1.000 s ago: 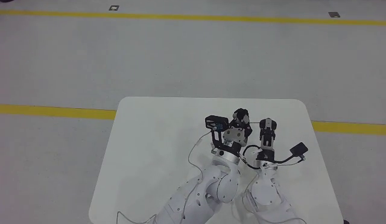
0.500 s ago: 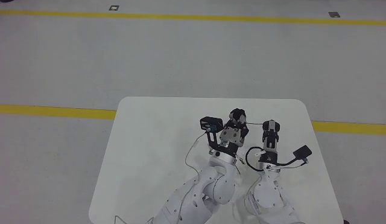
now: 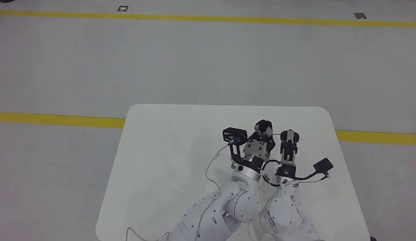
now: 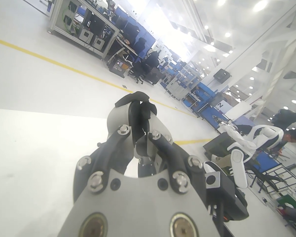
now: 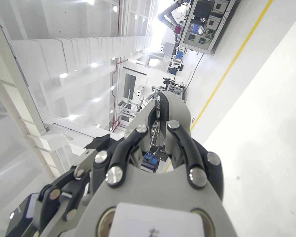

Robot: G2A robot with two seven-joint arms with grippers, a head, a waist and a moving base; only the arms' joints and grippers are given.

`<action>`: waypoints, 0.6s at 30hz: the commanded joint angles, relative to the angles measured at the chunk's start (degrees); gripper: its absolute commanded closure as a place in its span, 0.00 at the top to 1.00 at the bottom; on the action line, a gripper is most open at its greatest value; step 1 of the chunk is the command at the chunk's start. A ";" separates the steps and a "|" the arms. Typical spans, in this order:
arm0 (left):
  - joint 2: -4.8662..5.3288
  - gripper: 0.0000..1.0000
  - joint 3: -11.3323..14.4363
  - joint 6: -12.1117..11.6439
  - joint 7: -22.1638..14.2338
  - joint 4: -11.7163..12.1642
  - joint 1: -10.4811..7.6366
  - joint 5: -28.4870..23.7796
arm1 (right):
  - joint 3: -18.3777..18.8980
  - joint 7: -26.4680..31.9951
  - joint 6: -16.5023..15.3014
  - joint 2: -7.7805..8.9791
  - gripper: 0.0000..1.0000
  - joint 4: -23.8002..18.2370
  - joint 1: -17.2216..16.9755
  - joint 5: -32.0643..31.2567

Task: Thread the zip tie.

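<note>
The left end effector (image 4: pixel 138 107) and right end effector (image 5: pixel 160 104) hung side by side above the white counter (image 3: pixel 169 156) (each with its fingers pressed together).

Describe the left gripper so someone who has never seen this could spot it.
Over the white table, two arms lie side by side, pointing toward its far edge. The left gripper ends the arm nearer the table's middle. Unlike the right gripper, it has a ragged flap of black tape at its tip.
</note>
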 commanded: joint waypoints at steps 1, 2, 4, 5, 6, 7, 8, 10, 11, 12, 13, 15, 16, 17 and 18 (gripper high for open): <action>-0.03 0.00 0.07 0.44 0.15 0.23 -0.07 -0.12 | 0.23 0.34 0.00 0.09 0.00 -0.56 -0.16 1.13; -0.04 0.00 0.08 1.13 0.14 0.32 -0.08 -0.07 | 0.36 0.55 0.00 0.14 0.00 -0.81 -0.29 1.56; -0.05 0.00 0.07 2.22 0.08 0.43 -0.09 -0.11 | 0.67 0.90 0.00 0.28 0.00 -1.15 -0.56 1.88; -0.05 0.00 0.07 2.22 0.08 0.43 -0.09 -0.11 | 0.78 0.98 0.00 0.33 0.00 -1.20 -0.65 1.93; -0.05 0.00 0.07 2.22 0.08 0.43 -0.09 -0.11 | 0.88 1.03 0.00 0.38 0.00 -1.23 -0.72 1.97; -0.05 0.00 0.07 2.22 0.08 0.43 -0.09 -0.11 | 1.02 0.99 0.00 0.43 0.00 -1.33 -0.81 2.17; -0.05 0.00 0.07 2.22 0.08 0.43 -0.09 -0.11 | 1.13 1.01 0.00 0.47 0.00 -1.44 -0.90 2.33; -0.05 0.00 0.07 2.22 0.08 0.43 -0.09 -0.11 | 1.36 1.01 0.00 0.57 0.00 -1.83 -1.16 2.77; -0.05 0.00 0.07 2.22 0.08 0.43 -0.09 -0.11 | 1.45 1.06 0.00 0.61 0.00 -2.02 -1.30 2.92; -0.05 0.00 0.07 2.22 0.08 0.43 -0.09 -0.11 | 1.53 1.05 0.00 0.66 0.00 -2.25 -1.43 3.09; -0.03 0.00 0.08 2.02 -0.06 0.33 -0.06 -0.22 | 1.57 1.08 0.00 0.69 0.00 -2.42 -1.57 3.24; 0.18 0.00 -0.09 -0.49 -0.92 -0.74 0.44 -2.41 | 1.62 1.06 0.00 0.78 0.00 -2.78 -1.90 3.48; 0.28 0.00 -0.25 -1.65 -1.00 -1.04 0.66 -3.57 | 1.60 0.96 0.00 0.81 0.00 -2.98 -2.06 3.60; 0.39 0.00 -0.39 -2.65 -0.96 -1.26 0.88 -4.39 | 1.60 0.86 0.00 0.86 0.00 -3.21 -2.27 3.61; 0.45 0.00 -0.45 -3.14 -0.72 -1.39 0.99 -4.63 | 1.62 0.73 0.00 0.89 0.00 -3.44 -2.44 3.63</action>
